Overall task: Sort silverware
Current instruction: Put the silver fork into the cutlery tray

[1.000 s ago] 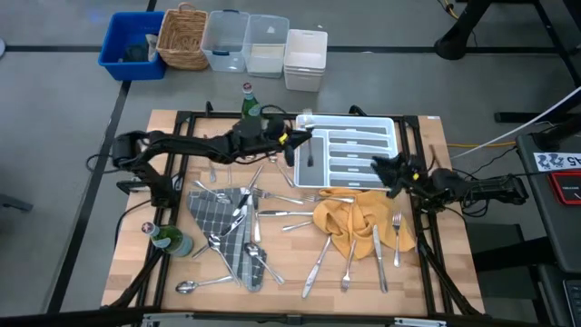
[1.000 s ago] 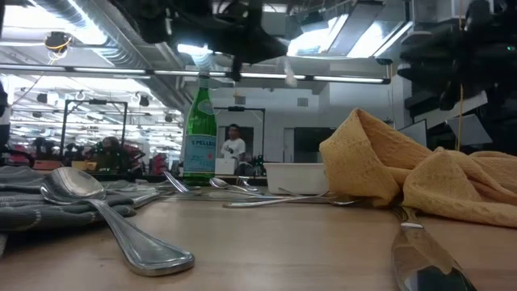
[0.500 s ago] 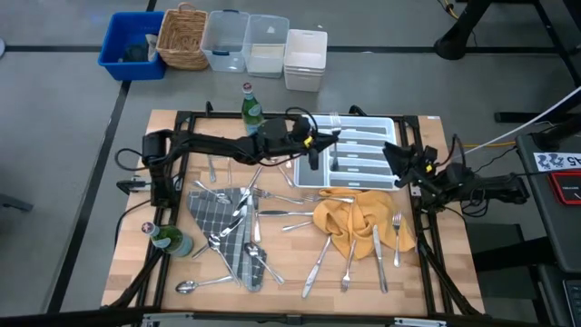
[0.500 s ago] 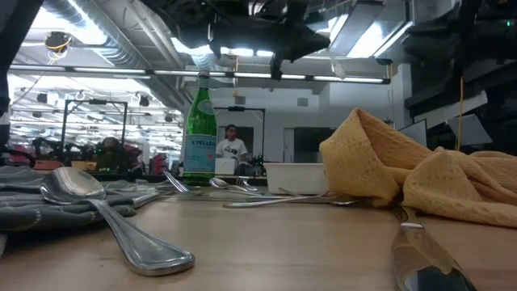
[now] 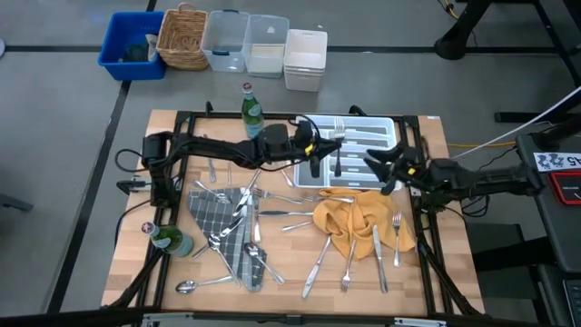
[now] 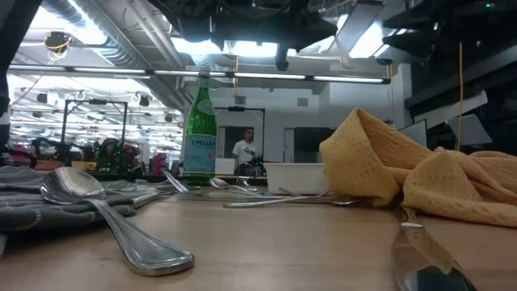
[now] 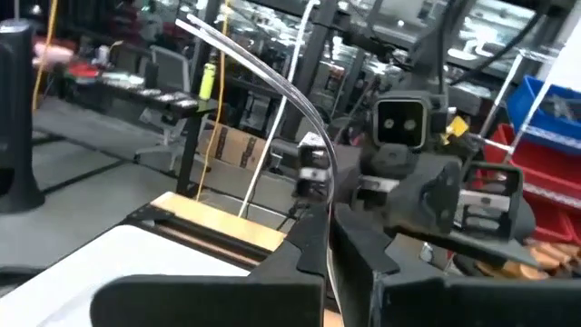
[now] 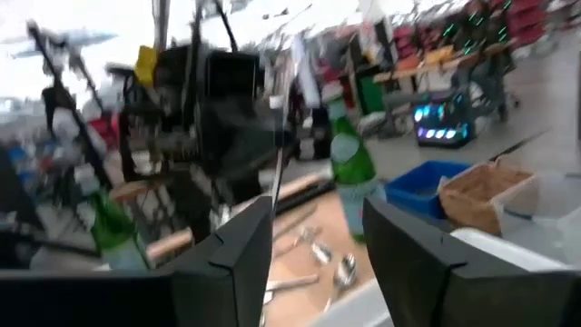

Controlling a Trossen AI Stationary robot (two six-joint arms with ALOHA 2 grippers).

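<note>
1. Dark left tool (image 5: 320, 150), fingers pressed together, poised over the near-left part of the white compartmented tray (image 5: 386, 123). In the left wrist view a thin shiny metal piece (image 7: 272, 77) rises from between its fingers (image 7: 304, 250); it is a fork.
2. Dark right tool (image 5: 374, 163), fingers spread apart and holding nothing, poised over the tray's near-right edge, facing the left tool with a small gap between them.
3. Silver fork (image 5: 334, 125) held in the left tool's fingers, above the tray.
4. Mustard cloth (image 5: 354, 218) on the wooden table (image 5: 434, 136), just on the near side of both tools.
5. Silverware (image 5: 277, 213) scattered on the table from the left tool toward the near edge: several pieces between the two cloths, several on and beside the mustard cloth, with a fork (image 5: 397, 238) at its right side.
6. Grey checked cloth (image 5: 222, 218) near-left of the left tool, with spoons lying on it; one spoon (image 5: 186, 287) sits at the near-left corner.
7. Green glass bottle (image 5: 250, 102) upright at the table's far edge, beyond the left arm; a second green bottle (image 5: 168, 241) upright at the left edge.
8. Blue bin (image 5: 132, 45), wicker basket (image 5: 183, 38) and pale plastic containers (image 5: 263, 44) on the floor beyond the table.
</note>
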